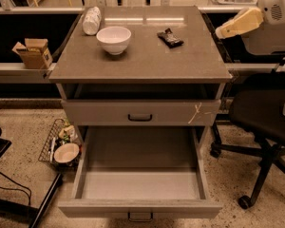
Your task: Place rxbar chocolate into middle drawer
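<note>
The rxbar chocolate [170, 37], a small black-wrapped bar, lies flat on the grey countertop at the back right. The middle drawer [140, 184] is pulled fully open below, with a plain grey inside that holds nothing and a dark handle [140, 216] on its front. My gripper [228, 28], tan on a white arm, hangs in the air just beyond the counter's right edge. It is to the right of the bar, a little above it, and apart from it.
A white bowl [114, 39] and a white wrapped roll [91, 20] stand on the counter's left. The upper drawer [140, 112] with a white scrawl is shut. A black office chair [266, 113] is at the right. A wire basket [61, 146] and a cardboard box [33, 53] are at the left.
</note>
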You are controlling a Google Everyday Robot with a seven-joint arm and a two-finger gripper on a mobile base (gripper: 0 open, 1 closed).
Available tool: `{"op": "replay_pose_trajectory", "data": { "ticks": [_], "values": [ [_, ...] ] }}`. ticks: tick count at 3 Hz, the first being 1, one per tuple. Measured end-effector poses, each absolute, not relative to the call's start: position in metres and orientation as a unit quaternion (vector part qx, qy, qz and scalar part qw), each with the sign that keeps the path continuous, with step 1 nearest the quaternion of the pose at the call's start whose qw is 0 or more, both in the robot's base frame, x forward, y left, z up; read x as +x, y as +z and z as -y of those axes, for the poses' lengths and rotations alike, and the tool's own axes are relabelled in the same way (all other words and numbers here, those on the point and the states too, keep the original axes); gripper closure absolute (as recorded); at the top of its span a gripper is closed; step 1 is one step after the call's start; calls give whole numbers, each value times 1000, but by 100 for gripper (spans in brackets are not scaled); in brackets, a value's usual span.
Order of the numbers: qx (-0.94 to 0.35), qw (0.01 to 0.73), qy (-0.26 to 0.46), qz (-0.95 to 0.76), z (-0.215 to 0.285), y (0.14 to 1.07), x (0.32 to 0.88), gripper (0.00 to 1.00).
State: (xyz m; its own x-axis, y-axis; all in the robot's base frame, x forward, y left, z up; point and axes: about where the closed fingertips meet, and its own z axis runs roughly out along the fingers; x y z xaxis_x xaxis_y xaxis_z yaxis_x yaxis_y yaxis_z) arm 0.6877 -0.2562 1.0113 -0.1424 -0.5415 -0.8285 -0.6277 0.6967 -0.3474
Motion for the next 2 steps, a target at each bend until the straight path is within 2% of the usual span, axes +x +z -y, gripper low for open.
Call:
{"op": "replay_pose_trajectory", "data": {
  "ticks": [2],
  "values": [
    [-293, 510, 65, -806, 254, 954, 792, 0]
  ]
}}
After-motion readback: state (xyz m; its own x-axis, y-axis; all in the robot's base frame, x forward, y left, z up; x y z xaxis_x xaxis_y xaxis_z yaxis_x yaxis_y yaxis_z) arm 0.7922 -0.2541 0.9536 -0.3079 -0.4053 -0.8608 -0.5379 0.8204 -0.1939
